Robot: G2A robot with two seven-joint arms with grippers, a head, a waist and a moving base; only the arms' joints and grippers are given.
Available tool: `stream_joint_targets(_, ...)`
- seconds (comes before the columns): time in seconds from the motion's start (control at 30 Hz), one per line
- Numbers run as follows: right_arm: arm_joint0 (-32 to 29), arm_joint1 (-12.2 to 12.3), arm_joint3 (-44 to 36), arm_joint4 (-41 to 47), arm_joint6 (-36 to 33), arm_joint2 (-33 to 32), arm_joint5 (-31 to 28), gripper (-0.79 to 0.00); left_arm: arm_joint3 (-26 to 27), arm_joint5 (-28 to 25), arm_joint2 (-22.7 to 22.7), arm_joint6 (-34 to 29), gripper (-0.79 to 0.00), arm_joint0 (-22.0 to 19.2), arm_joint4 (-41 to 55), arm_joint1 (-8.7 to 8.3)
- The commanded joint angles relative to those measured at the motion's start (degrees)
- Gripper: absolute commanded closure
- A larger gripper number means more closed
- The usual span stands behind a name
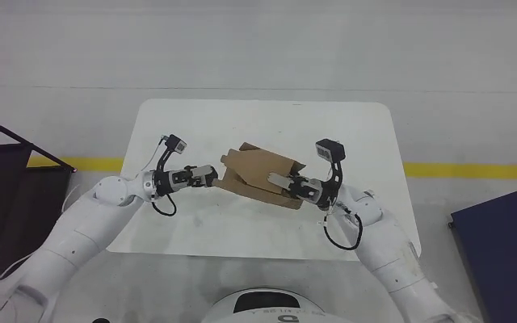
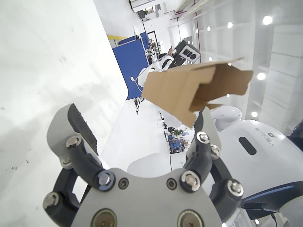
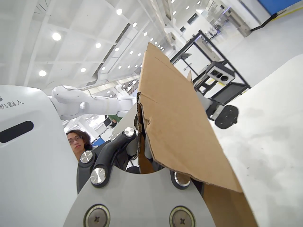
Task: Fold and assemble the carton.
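My right gripper [image 1: 280, 181] is clamped on the right end of the carton [image 1: 258, 171] and holds it half-formed and tilted over the middle of the table [image 1: 242, 121]. My left gripper [image 1: 214, 174] is spread wide at the carton's left corner, one fingertip just at the edge, gripping nothing. Risk: with one end pinned, a left-side push could twist the cardboard out of the clamp or crush the loose flap off its crease. That flap sits in my left fingers' way; a yellow floor line [image 1: 460, 169] and a blue panel [image 1: 489, 234] lie well apart.
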State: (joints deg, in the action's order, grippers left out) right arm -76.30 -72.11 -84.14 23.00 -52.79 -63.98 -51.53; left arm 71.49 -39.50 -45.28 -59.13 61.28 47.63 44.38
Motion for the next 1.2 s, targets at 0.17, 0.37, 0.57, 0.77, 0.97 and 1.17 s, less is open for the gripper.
stream_joint_targets(0.17,1.3,1.7,0.9,9.4,-2.7,2.5,2.7,0.0,0.5,1.5,0.3,-7.2,-0.785,-0.6,3.0,1.18)
stream_joint_targets(0.37,2.5,2.9,0.5,12.6,-3.9,5.0,4.0,0.0,1.8,3.3,-0.4,-9.0,-0.785,-0.2,4.2,1.81)
stream_joint_targets(0.57,3.9,3.8,1.5,13.6,-3.9,7.2,3.9,0.0,2.7,3.8,-2.3,-9.4,-0.785,0.7,3.6,1.99)
stream_joint_targets(0.77,5.2,4.4,3.4,15.1,-3.1,8.8,3.1,0.0,3.8,4.2,-3.9,-9.8,-0.785,1.8,2.6,2.06)
stream_joint_targets(0.97,6.1,4.9,2.1,19.8,-3.8,10.8,3.8,0.0,4.8,5.4,-4.7,-11.1,-0.785,2.4,3.0,2.49)
stream_joint_targets(1.17,7.1,5.2,0.9,23.7,-5.7,12.5,5.7,0.0,6.1,6.5,-4.8,-12.1,-0.785,2.2,3.6,3.37)
